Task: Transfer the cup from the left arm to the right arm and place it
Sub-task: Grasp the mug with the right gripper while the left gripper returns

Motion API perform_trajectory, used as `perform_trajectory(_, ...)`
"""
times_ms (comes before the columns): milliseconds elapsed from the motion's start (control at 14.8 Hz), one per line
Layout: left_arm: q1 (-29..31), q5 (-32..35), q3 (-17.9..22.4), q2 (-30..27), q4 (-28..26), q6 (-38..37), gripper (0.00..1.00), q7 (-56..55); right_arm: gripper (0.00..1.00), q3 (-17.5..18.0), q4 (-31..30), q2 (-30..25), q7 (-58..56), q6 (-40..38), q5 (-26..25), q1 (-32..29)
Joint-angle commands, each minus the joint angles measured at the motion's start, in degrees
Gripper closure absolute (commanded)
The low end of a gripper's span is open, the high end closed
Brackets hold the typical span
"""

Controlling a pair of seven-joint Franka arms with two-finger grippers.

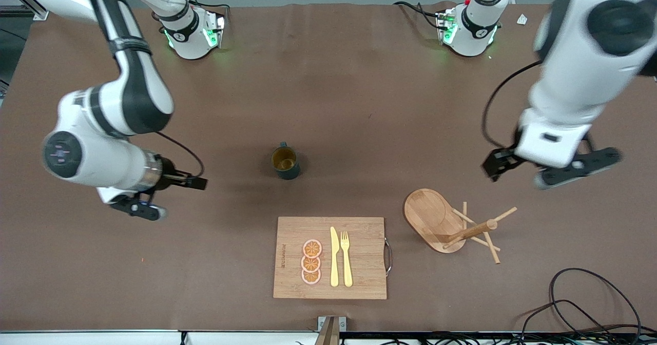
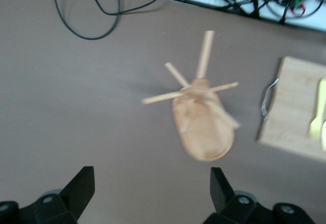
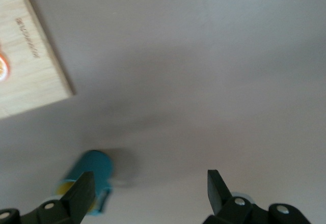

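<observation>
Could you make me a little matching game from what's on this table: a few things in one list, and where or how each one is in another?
Things:
1. cup
2. orange slices
3. wooden peg stand
4. left gripper

States:
A. lying on the cutting board beside the knife
B. standing upright on the table near the cutting board's handle
C. standing upright on the bare table, held by nothing
D. open, in the air, holding nothing

Pairs: 1-C, 2-A, 3-B, 4-D

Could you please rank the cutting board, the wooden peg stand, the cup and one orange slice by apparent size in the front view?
1. Cutting board
2. Wooden peg stand
3. Cup
4. Orange slice, clearly smaller than the cup
</observation>
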Motion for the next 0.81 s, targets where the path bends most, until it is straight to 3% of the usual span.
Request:
perform_trajectory(0,1.33,-5.38,3.42,-5.79,-2.26,-4.76,0.0,12.87,0.02,-0.52,0.72,2.02,10.77,3.35,1.2,5.4)
perform_trajectory(136,1.15,-9.61,8.52,-7.73,-2.61,-8.27,0.0,22.36,0.0,-0.52,0.72,3.51,15.27,6.08,1.2,8.31)
perform_trajectory(271,1.24,-10.41,10.29,-10.63,-5.5,-9.69,0.0,26.79,0.0,-0.52,0.63,5.53,19.22,8.45,1.2,11.21)
perform_trajectory(542,1.24,-10.33,10.04,-15.38,-10.17,-9.69,0.0,26.01,0.0,-0.52,0.45,8.61,23.72,10.92,1.37,15.43)
perform_trajectory(746,0.89,-9.72,9.86,-15.57,-10.18,-9.61,0.0,25.49,0.0,-0.52,0.28,10.37,23.99,12.76,5.67,17.02)
